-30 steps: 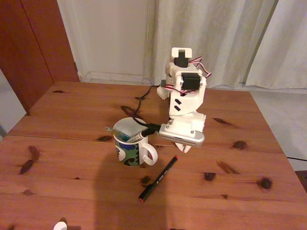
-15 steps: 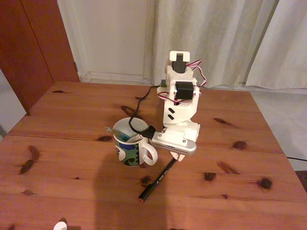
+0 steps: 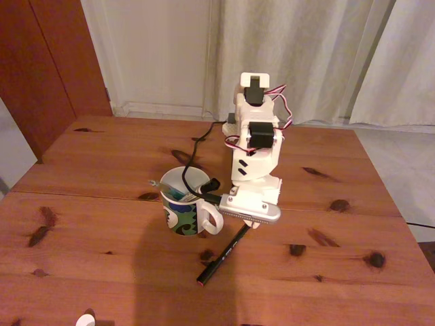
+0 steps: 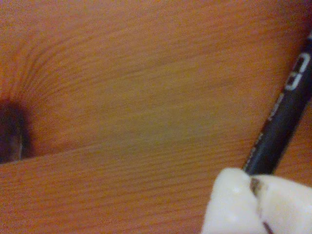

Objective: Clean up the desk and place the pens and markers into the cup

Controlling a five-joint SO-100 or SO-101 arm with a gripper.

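A thin black pen (image 3: 221,257) with a red tip lies slanted on the desk (image 3: 102,231), right of the cup (image 3: 182,212). The cup is a white patterned mug that holds a teal pen and a white marker (image 3: 182,194). My gripper (image 3: 253,223) is lowered onto the black pen's upper end. In the wrist view the black pen (image 4: 285,114) runs up the right side and disappears under the white fingertips (image 4: 234,200). My gripper (image 4: 256,195) sits close over the wood, and its jaws are shut.
The arm's base (image 3: 255,115) stands at the desk's far middle, with a black cable (image 3: 198,153) running toward the cup. Dark knots mark the wood, one seen as the knot (image 4: 9,131) in the wrist view. A small white object (image 3: 85,319) lies at the desk's near edge.
The arm has swung slightly left and lowered, so the gripper has come down onto the black pen's upper end. The pen and the cup have not moved.
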